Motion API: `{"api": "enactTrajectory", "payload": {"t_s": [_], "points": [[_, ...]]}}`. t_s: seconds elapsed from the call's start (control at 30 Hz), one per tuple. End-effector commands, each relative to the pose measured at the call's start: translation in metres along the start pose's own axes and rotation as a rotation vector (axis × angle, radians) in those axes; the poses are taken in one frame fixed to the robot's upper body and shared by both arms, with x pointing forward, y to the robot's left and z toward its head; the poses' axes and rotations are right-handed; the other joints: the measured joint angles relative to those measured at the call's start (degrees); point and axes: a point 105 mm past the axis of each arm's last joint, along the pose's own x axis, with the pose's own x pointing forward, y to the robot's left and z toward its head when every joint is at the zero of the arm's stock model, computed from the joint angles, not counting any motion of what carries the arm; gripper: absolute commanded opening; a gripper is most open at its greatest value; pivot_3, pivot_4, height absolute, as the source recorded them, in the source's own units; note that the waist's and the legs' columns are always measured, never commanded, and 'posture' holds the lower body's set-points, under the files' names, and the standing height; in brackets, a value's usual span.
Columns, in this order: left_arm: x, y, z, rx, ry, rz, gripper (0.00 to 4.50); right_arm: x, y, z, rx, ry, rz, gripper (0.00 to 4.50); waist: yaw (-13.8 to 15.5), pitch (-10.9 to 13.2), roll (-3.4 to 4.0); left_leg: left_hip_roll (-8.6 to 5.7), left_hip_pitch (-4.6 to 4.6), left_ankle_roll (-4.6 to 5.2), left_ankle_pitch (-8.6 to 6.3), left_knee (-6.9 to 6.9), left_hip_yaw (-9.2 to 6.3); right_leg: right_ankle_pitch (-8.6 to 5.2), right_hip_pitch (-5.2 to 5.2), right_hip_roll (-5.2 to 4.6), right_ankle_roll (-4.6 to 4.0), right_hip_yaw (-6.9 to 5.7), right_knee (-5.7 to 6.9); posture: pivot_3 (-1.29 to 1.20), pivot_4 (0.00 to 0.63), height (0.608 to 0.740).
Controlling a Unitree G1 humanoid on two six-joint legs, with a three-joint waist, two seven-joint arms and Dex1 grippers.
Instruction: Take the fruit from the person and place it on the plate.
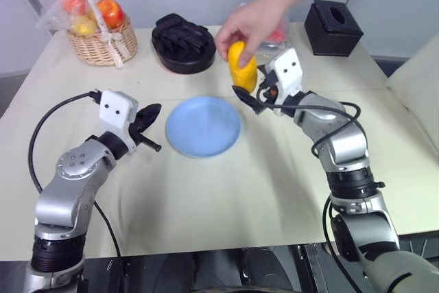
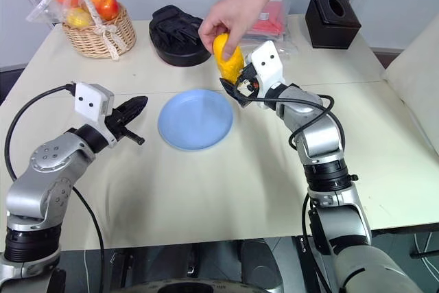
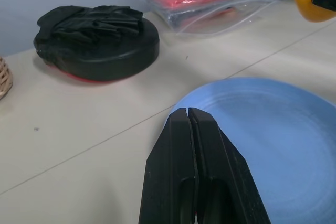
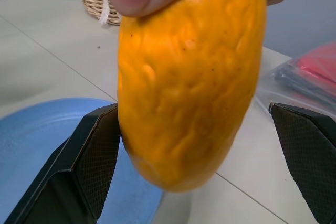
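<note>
Fruit (image 4: 191, 85), a bumpy yellow-orange oblong, is held upright by the person's hand (image 1: 248, 24) between the wide-spread fingers of the right gripper (image 1: 252, 98). At its seven o'clock lies the round light blue plate (image 1: 203, 126), bare. The left gripper (image 3: 196, 145) is closed, empty; no writing is legible.

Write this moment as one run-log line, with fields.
phase: handover | fruit: in person's hand, between open right gripper fingers | left gripper: shut, idle | plate: empty

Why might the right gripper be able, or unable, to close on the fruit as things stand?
Probably able: the right gripper is open with the fruit hanging between its fingers, nothing between them. The person's hand holds only the top.
</note>
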Motion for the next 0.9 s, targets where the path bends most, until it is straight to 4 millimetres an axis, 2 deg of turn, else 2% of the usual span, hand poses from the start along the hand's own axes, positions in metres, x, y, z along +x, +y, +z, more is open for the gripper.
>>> {"api": "enactTrajectory", "payload": {"t_s": [0.03,0.33,0.43,0.5,0.53,0.9], "points": [[0.001,-0.0013,0.013,0.034,-0.051,-0.001,0.0,-0.0012,-0.0002,0.0257,-0.037,-0.081,-0.01,4.48,0.1,0.0,0.0,0.0,0.0,0.0,0.0,0.0,0.0,0.0,0.0,0.0,0.0,0.0,0.0,0.0,0.15,0.74],[0.0007,-0.0016,0.0122,0.035,-0.05,0.002,0.0,0.0049,0.0047,0.032,-0.025,-0.103,-0.016,4.48,0.0,0.0,0.0,-0.01,0.0,0.0,0.0,0.0,0.0,0.0,0.0,0.0,0.0,0.0,0.0,0.0,0.15,0.74],[0.0004,-0.0016,0.0121,0.035,-0.05,0.005,0.0,0.0051,0.0052,0.0341,-0.026,-0.113,-0.016,3.64,0.0,0.0,0.0,0.0,0.0,0.0,0.0,0.0,-0.01,0.0,0.0,0.0,0.0,0.0,0.0,0.0,0.15,0.74],[0.0,-0.0016,0.0117,0.034,-0.049,0.006,0.0,0.0046,0.0052,0.035,-0.029,-0.12,-0.017,2.64,0.0,0.0,0.0,-0.02,0.0,0.0,0.0,0.0,0.0,0.0,0.0,-0.02,0.0,0.0,0.0,0.0,0.15,0.74],[-0.0002,-0.0015,0.0115,0.035,-0.048,0.007,0.0,0.0045,0.0052,0.0352,-0.031,-0.122,-0.018,2.49,0.0,0.0,0.0,-0.02,0.0,0.0,0.0,0.0,0.0,0.0,0.01,-0.02,0.0,0.0,0.0,0.0,0.15,0.74],[-0.0005,0.0022,0.0099,0.033,-0.043,0.02,0.0,0.0021,0.0094,0.0284,-0.038,-0.078,-0.001,2.48,0.0,0.0,0.0,-0.01,0.0,0.0,0.0,0.0,0.0,0.0,0.0,-0.01,0.0,0.0,0.0,0.0,0.15,0.74]]}}
